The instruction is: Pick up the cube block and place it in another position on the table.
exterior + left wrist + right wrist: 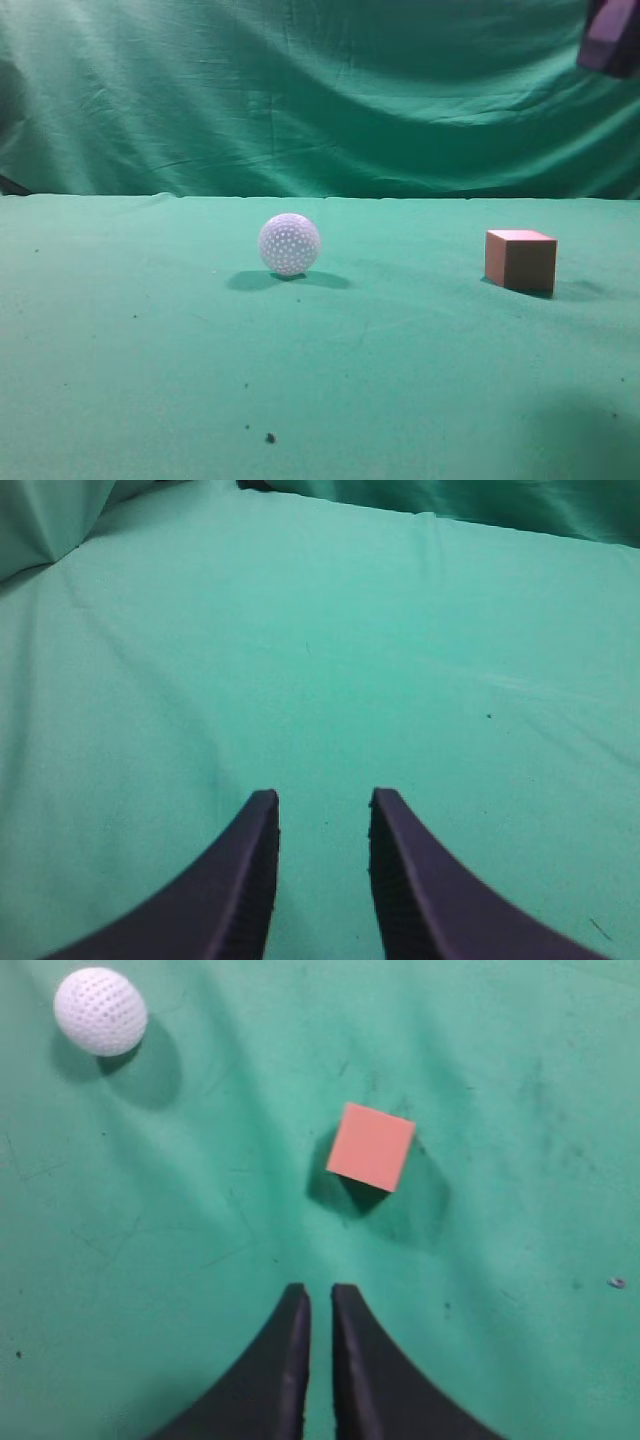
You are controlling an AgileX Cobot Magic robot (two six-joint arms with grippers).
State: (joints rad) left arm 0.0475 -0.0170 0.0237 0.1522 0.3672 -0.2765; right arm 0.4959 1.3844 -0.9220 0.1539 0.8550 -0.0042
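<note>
Cube block (521, 260) sits on your tabletop (150, 340), right of the white ball (290, 243) and well apart from it. Your right gripper (319, 1290) hangs above it, fingers a narrow slit, holding nothing. Left gripper (323, 798) fingers are apart over bare cloth.

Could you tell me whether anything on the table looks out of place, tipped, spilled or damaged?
Nothing stands out. The cube block sits flat on the table, apart from the white ball, and both look intact. Only a few dark specks mark the cloth.
</note>
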